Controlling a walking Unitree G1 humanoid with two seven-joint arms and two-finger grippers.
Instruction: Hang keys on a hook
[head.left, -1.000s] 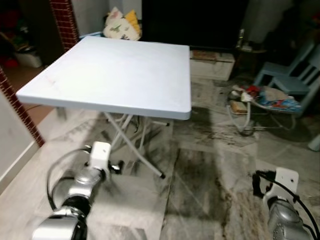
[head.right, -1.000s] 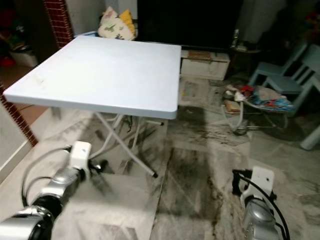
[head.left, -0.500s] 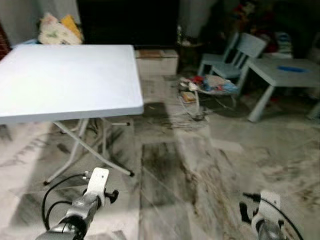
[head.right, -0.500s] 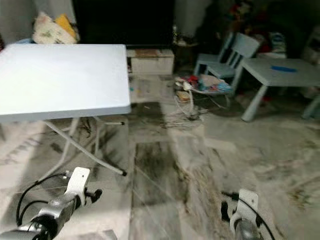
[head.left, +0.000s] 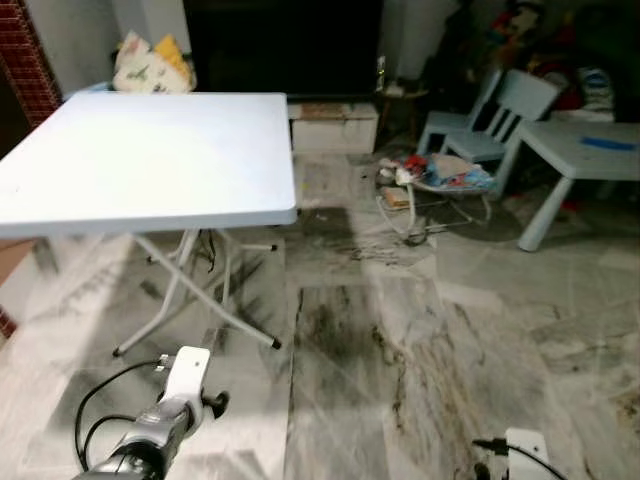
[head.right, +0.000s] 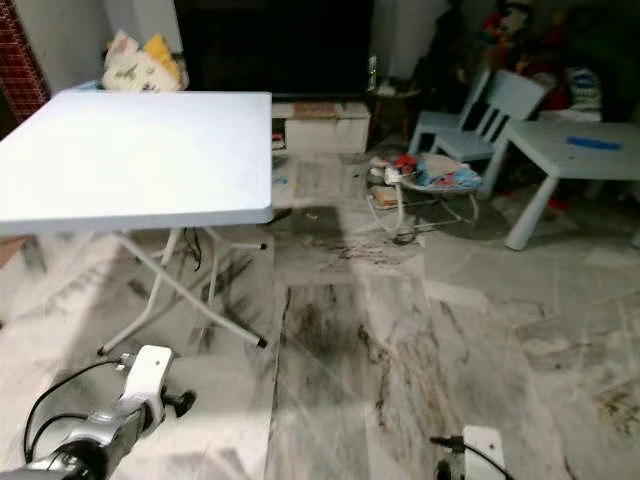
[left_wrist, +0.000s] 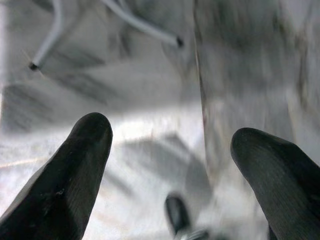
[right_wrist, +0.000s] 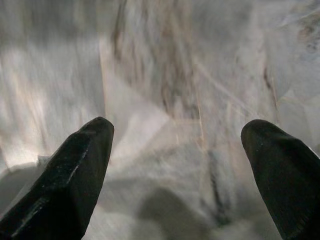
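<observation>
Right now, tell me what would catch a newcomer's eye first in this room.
The big white folding table stands out first, at the robot's front left on the streaked marble floor. Next, to the right, a pale blue chair beside a low blue table, with a cluttered baby bouncer before them.

Marble floor (head.left: 420, 330), grey-veined, dark stains at centre. On it: white folding table (head.left: 150, 160) at 10 o'clock; bouncer seat (head.left: 440, 190) at 1 o'clock; small table (head.left: 580, 160) at 2 o'clock.
</observation>
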